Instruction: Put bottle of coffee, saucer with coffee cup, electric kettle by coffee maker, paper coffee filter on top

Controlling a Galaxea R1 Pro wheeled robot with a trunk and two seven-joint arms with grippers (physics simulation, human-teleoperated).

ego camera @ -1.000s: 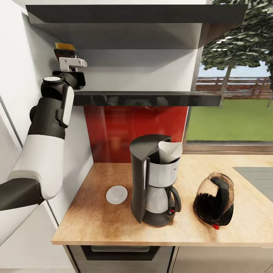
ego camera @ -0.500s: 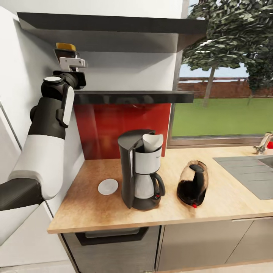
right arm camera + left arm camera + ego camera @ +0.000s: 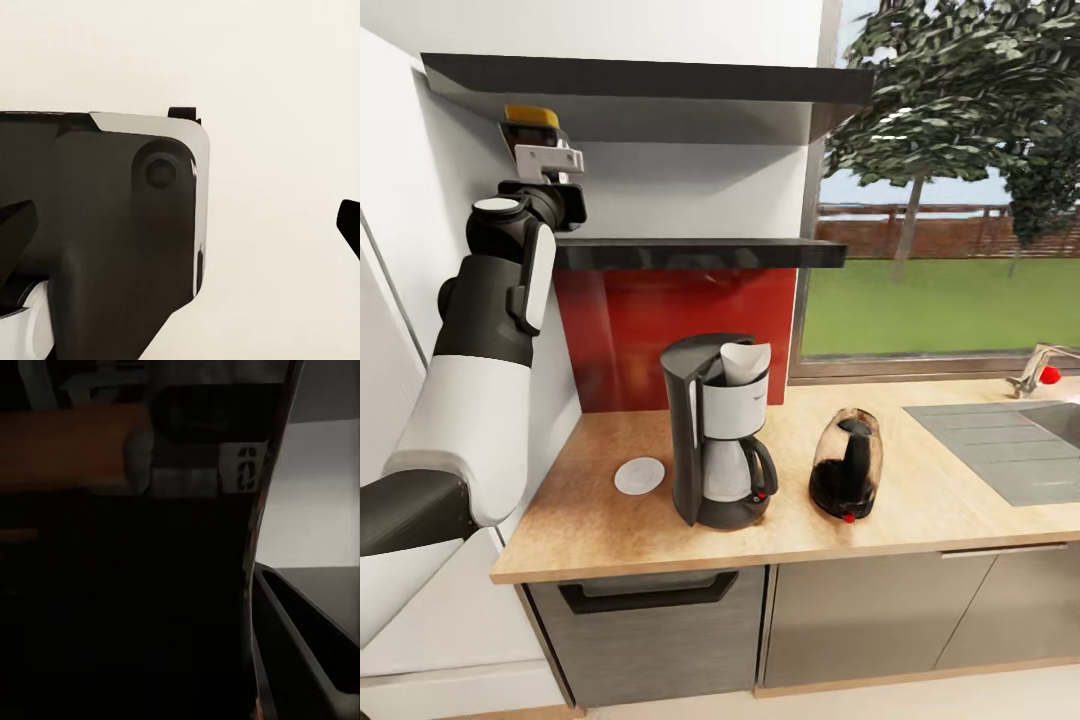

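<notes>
The bottle of coffee is gripped by the left hand above the kitchen shelf. On the bench, the saucer lies at the coffee maker's nine o'clock, the electric kettle at three o'clock. The paper coffee filter sits atop the maker.

Black-and-silver coffee maker, white saucer, dark tinted electric kettle with red switch, yellow-orange capped bottle of coffee, red backsplash.

On the wooden countertop, the tall black drip coffee maker stands between the small round white saucer at its left and the rounded dark glass kettle at its right. A white paper cone filter sits atop the machine. The thin black wall shelf hangs above, far behind.
</notes>
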